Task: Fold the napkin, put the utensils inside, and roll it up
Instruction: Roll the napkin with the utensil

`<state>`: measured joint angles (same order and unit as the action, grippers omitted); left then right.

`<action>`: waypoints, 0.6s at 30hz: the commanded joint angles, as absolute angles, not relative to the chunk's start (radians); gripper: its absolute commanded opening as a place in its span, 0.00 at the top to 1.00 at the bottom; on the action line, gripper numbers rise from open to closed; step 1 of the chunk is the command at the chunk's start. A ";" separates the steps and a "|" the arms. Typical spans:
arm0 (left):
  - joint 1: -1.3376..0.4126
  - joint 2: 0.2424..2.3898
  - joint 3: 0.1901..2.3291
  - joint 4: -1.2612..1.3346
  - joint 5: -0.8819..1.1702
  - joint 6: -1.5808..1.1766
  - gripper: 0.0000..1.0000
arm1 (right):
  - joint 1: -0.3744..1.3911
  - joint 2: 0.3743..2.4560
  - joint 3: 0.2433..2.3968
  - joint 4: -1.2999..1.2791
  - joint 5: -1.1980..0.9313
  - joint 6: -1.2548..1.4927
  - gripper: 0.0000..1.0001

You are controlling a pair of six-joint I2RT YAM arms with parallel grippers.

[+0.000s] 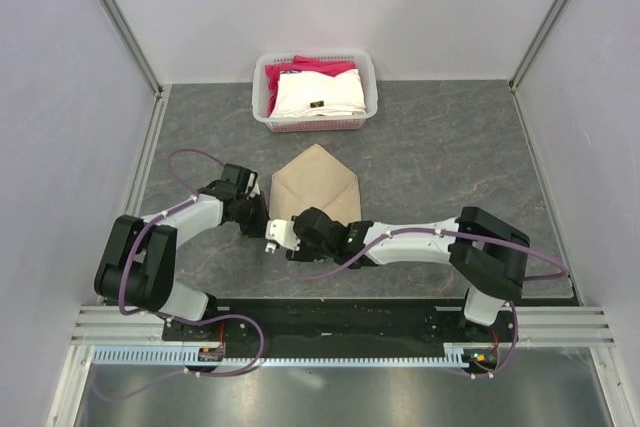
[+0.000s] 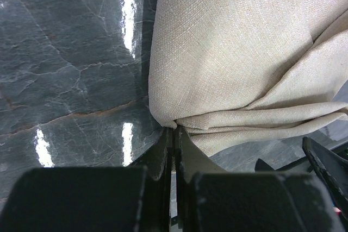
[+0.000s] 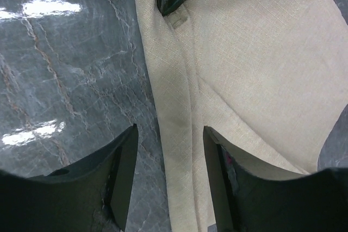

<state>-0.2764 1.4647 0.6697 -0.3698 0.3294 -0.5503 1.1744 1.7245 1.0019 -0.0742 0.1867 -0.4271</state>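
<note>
Closest to the lens, the left tool (image 2: 174, 134) is seen with its fingers pressed together on a bunched corner of the napkin (image 2: 234, 52), so that the cloth is pinned while its edge is worked. Beneath everything the grey bench (image 1: 450, 147) is spread. The napkin is laid flat on it just ahead of both tools, already folded into a pointed, envelope-like shape. Well beyond the tools a white basket (image 1: 372, 87) is set at the far edge. A white folded cloth (image 1: 315, 95) and a pink-red one (image 1: 320, 67) are stacked inside it, clear of the work. The right tool (image 3: 169, 131) is held with its fingers apart, straddling the napkin's folded side strip without gripping it. A pinch on that strip is judged to be in preparation. No knife is seen in any view, so the utensil step is judged not yet begun.
</note>
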 commanded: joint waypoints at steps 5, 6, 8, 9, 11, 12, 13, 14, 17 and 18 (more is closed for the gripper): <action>-0.273 1.483 0.692 -0.397 0.342 -0.495 0.98 | 1.148 1.804 1.035 -0.012 0.170 -0.480 0.40; -0.275 1.482 0.692 -0.396 0.344 -0.494 0.98 | 1.143 1.807 1.037 -0.014 0.167 -0.480 0.40; -0.273 1.485 0.695 -0.397 0.353 -0.489 0.98 | 1.123 1.809 1.045 -0.012 0.146 -0.483 0.40; -0.275 1.486 0.695 -0.396 0.354 -0.488 0.98 | 1.118 1.812 1.046 -0.014 0.137 -0.483 0.40; -0.275 1.489 0.698 -0.396 0.365 -0.483 0.98 | 1.098 1.813 1.054 -0.017 0.101 -0.483 0.39; -0.273 1.489 0.698 -0.394 0.365 -0.482 0.98 | 1.094 1.815 1.058 -0.018 0.091 -0.485 0.39; -0.275 1.489 0.699 -0.396 0.367 -0.480 0.98 | 1.089 1.818 1.058 -0.020 0.084 -0.486 0.39; -0.275 1.489 0.698 -0.394 0.368 -0.480 0.98 | 1.083 1.819 1.060 -0.020 0.066 -0.488 0.39; -0.275 1.491 0.698 -0.394 0.370 -0.479 0.98 | 1.065 1.838 1.077 -0.050 0.017 -0.480 0.39; -0.273 1.493 0.698 -0.394 0.370 -0.479 0.98 | 1.060 1.850 1.094 -0.066 0.005 -0.476 0.39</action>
